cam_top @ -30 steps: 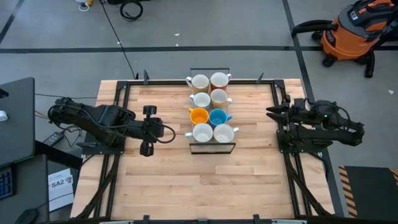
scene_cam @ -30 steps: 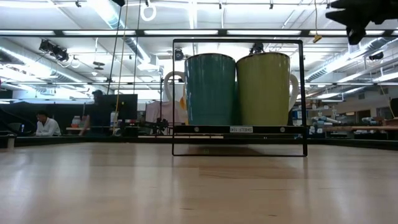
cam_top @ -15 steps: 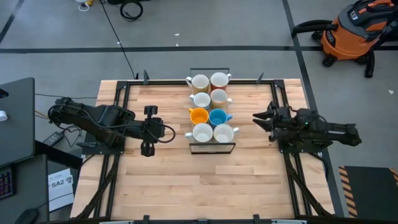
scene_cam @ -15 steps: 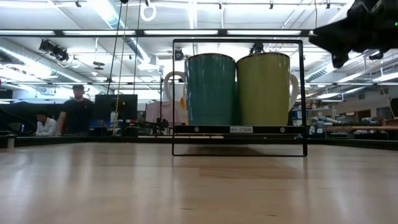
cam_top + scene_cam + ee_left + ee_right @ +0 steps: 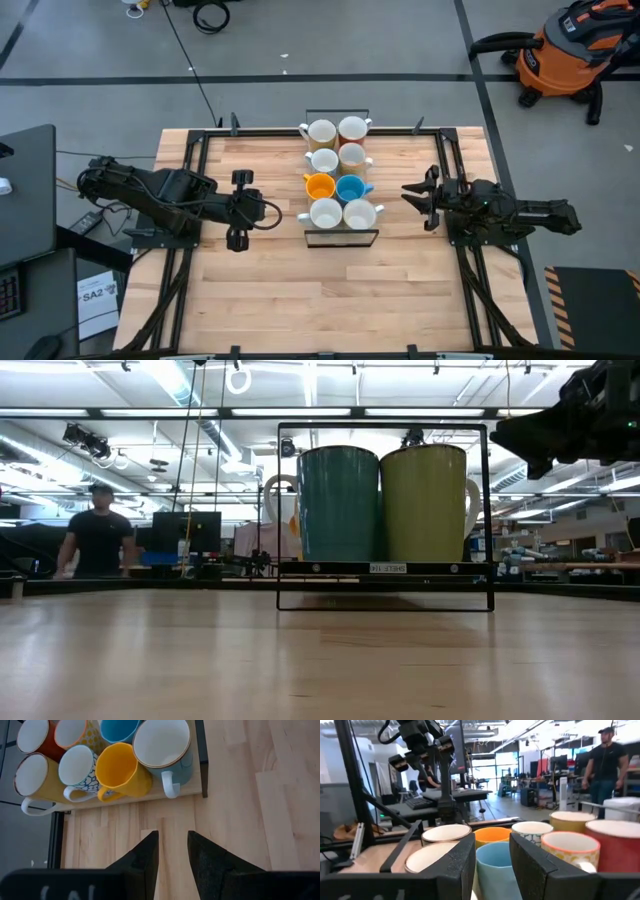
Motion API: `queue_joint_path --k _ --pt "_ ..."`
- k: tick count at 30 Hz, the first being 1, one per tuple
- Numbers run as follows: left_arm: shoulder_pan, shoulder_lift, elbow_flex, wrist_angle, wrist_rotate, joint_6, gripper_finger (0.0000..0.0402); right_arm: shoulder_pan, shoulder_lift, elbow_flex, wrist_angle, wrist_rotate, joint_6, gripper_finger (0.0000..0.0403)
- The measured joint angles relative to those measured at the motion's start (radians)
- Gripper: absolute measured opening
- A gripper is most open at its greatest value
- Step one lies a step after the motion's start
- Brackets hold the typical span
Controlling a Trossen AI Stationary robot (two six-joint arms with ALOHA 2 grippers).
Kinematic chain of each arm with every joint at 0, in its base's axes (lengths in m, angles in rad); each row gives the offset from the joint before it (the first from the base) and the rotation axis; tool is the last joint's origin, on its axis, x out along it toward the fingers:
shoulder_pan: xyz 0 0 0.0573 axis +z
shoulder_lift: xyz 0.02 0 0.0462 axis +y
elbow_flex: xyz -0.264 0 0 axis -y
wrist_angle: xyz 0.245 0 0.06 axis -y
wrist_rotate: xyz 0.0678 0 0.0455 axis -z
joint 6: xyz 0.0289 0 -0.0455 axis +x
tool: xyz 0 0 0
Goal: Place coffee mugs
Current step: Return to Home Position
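Eight coffee mugs (image 5: pixel 338 187) stand upright in two rows in a black-framed rack (image 5: pixel 340 238) at the table's far middle. Most are white inside; one is orange (image 5: pixel 319 186) and one blue (image 5: pixel 350 187). The low view shows the nearest two, teal (image 5: pixel 338 503) and pale green (image 5: pixel 425 503). My left gripper (image 5: pixel 272 213) hovers left of the rack, open by a narrow gap (image 5: pixel 172 837), pointing mostly down at the bare table. My right gripper (image 5: pixel 405 193) hangs right of the rack, above the table (image 5: pixel 530 445), open by a narrow gap (image 5: pixel 492 845) and facing the mugs (image 5: pixel 495 855).
Black metal frame rails run along the table's left (image 5: pixel 190 190) and right (image 5: pixel 455 200) sides. Bare wood (image 5: pixel 330 290) fills the near half. A person (image 5: pixel 95 540) walks in the room behind the table.
My right gripper has moved toward the table's left, closer to the rack of mugs, and has come down lower. The mugs and my left arm have kept still. A person in the room behind has walked across.
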Motion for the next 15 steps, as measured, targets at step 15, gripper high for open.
queue_joint_path --k 15 --pt "0.001 0.0 0.0 0.0 0.0 -0.128 0.011 0.0 0.0 0.0 0.002 0.0 -0.078 0.0126"
